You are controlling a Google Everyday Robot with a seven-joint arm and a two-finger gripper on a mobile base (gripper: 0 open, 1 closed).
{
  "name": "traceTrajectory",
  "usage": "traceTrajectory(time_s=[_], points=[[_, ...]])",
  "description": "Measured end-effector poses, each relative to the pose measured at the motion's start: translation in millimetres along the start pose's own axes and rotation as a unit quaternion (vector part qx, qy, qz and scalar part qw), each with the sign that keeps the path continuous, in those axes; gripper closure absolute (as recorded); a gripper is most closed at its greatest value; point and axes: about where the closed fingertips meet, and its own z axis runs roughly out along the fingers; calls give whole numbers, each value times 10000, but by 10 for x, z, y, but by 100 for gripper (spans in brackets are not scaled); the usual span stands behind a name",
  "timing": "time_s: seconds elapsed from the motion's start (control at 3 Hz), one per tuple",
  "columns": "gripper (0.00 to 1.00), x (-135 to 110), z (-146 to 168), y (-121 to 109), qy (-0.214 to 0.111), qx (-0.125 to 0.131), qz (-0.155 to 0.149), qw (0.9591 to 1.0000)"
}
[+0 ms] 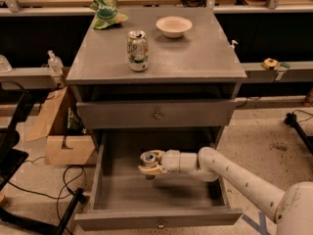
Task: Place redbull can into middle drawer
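Note:
The middle drawer (105, 180) is pulled open at the bottom of the grey cabinet, a wide deep grey box with a small knob (160, 224) on its front. My gripper (149, 164) reaches in from the right and sits inside the drawer, above its floor. It is shut on the redbull can (149, 158), of which only the shiny top shows between the fingers. The white arm (230, 173) crosses the drawer's right side.
On the cabinet top (195, 58) stand a shorter white-and-green can (137, 50), a white bowl (174, 26) and a green crumpled bag (106, 12). A closed drawer front (156, 114) sits above the open one. A cardboard box (58, 131) and cables lie at the left.

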Motion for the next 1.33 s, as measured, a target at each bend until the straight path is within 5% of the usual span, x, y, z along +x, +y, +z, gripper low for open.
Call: traceTrajectory(time_s=[0.33,0.67,1.33], points=[[100,442,617,249,-93,-260,255,9993],[100,462,643,266,-100,-277,274,9992],[63,451,683,290,-115,-313,278,9991]])
